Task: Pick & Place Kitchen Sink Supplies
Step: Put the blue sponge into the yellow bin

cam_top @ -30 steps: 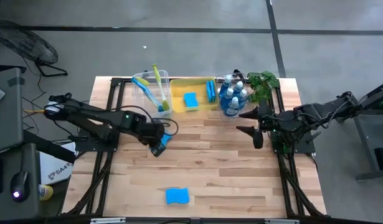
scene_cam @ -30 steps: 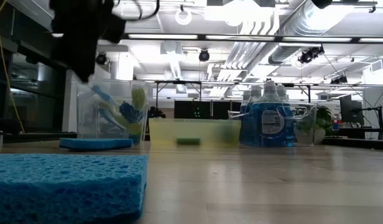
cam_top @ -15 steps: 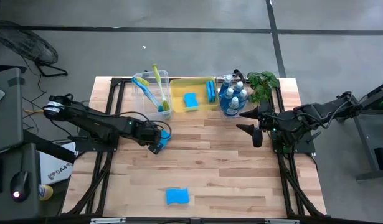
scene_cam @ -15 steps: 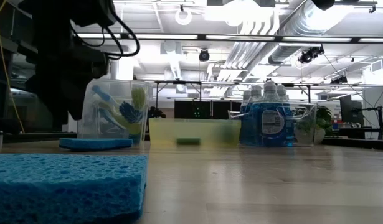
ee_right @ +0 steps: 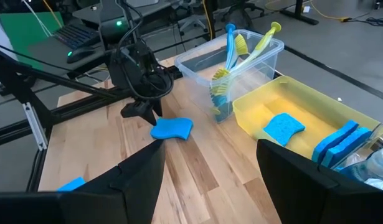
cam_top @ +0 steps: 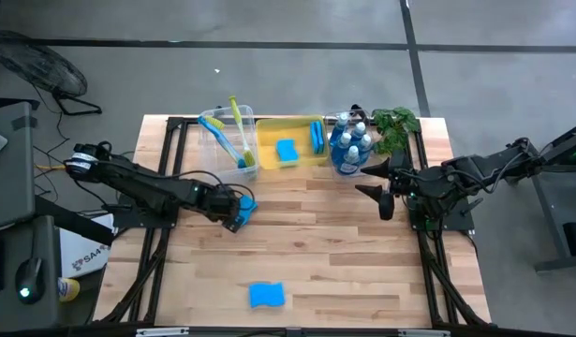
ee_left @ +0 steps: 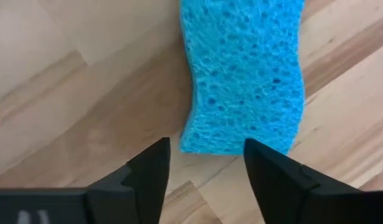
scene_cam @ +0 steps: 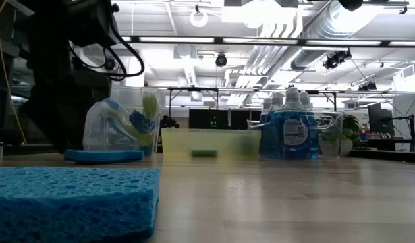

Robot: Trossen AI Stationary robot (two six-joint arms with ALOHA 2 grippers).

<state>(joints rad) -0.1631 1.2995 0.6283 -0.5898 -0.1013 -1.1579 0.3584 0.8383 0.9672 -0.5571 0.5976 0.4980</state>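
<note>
Left arm's stretched low across the table with its left gripper (cam_top: 236, 213) down near the surface, fingers (ee_left: 147, 171) spread apart and nothing between them. Right arm's parked off to its own side, right gripper (cam_top: 378, 189) hanging with fingers wide open.

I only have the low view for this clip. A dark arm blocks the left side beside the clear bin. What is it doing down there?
Observer: That is the left gripper, low over a blue sponge lying flat on the table.
Operator: Has it gripped the sponge?
Observer: No. In the left wrist view the fingers stand open, just short of the sponge's near edge.
Operator: And the right arm?
Observer: The right gripper waits open near the soap bottles, holding nothing.
</note>
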